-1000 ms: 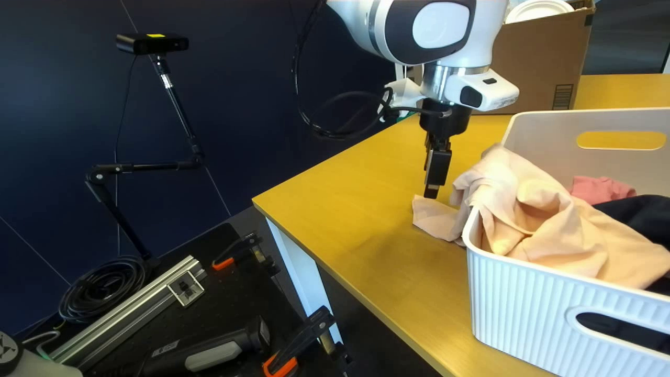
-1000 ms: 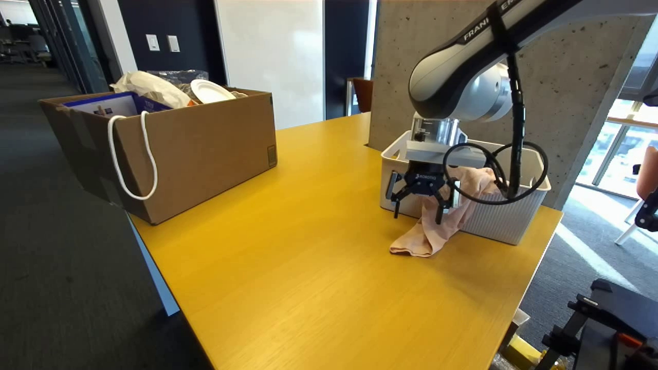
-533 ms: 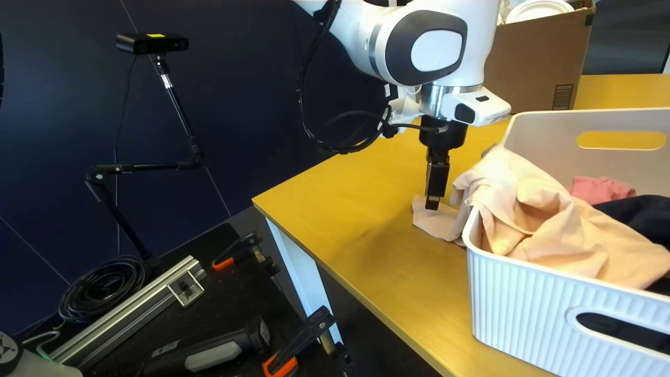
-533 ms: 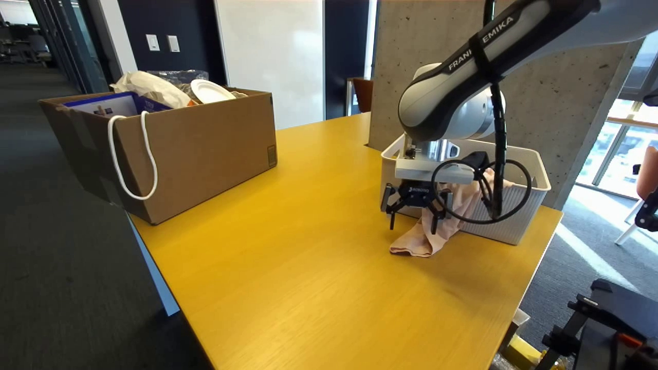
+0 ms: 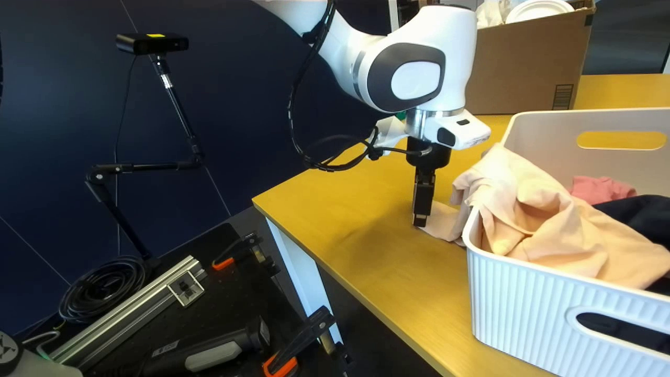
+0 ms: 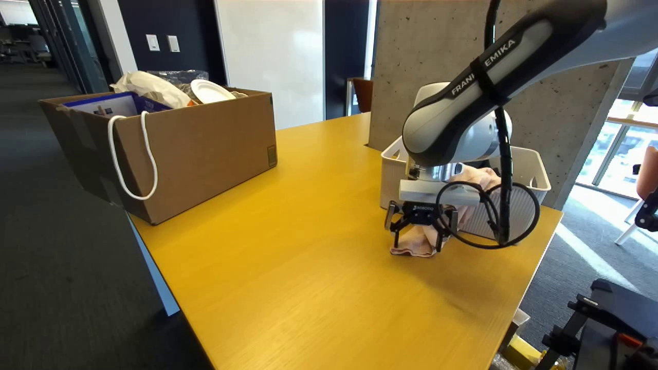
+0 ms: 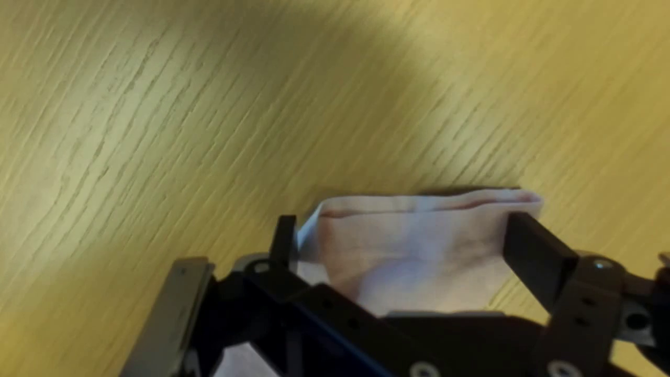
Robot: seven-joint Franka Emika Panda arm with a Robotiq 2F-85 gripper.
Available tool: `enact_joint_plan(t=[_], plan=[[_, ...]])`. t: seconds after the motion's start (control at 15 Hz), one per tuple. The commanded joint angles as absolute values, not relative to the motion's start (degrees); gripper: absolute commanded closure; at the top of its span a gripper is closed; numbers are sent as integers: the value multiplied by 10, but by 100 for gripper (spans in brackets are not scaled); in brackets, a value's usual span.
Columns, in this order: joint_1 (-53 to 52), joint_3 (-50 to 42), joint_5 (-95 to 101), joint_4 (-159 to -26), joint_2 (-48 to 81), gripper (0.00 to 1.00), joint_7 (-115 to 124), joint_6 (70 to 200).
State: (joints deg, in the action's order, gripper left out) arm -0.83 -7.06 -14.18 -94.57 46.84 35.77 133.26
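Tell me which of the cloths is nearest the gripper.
The peach cloth, which hangs out of the basket onto the table, right at the open gripper; the pink cloth and dark cloth lie inside.

Has a concrete wall [image 6: 432, 41] along the far right edge of the wooden desk [image 6: 288, 277] in an exterior view, plus a white panel [image 6: 272, 61] and a dark blue wall [image 6: 190, 20] with two light switches [image 6: 173, 43] beyond. Takes daylight from windows [image 6: 629, 154] past the right corner, near a tan chair [image 6: 649, 177] and sunlit stripes [image 6: 591, 252] on the grey floor [image 6: 558, 262]. Shows, in an exterior view, a seamed navy wall [image 5: 235, 94] beyond a corner with a pale leg [image 5: 301, 262].
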Motion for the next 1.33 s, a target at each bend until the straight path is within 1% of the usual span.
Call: enact_joint_plan(t=[0.0, 0.13, 0.2, 0.27, 0.4, 0.73, 1.0, 1.07, 1.2, 1.27], plan=[[-21, -86, -133, -1015, 434, 0, 372, 1394], [-22, -94, -132, -1037, 428, 0, 369, 1429], [-21, -97, -132, -1046, 424, 2, 368, 1440], [-21, -101, -131, -1055, 420, 27, 366, 1454], [-23, -108, -127, -1069, 416, 28, 366, 1479], [-28, -115, -115, -1088, 411, 68, 365, 1516], [-52, -109, -108, -1098, 408, 96, 371, 1533], [-60, -106, -104, -1101, 406, 100, 370, 1536], [-82, -103, -96, -1100, 406, 100, 375, 1539], [-97, -102, -90, -1106, 401, 98, 380, 1539]])
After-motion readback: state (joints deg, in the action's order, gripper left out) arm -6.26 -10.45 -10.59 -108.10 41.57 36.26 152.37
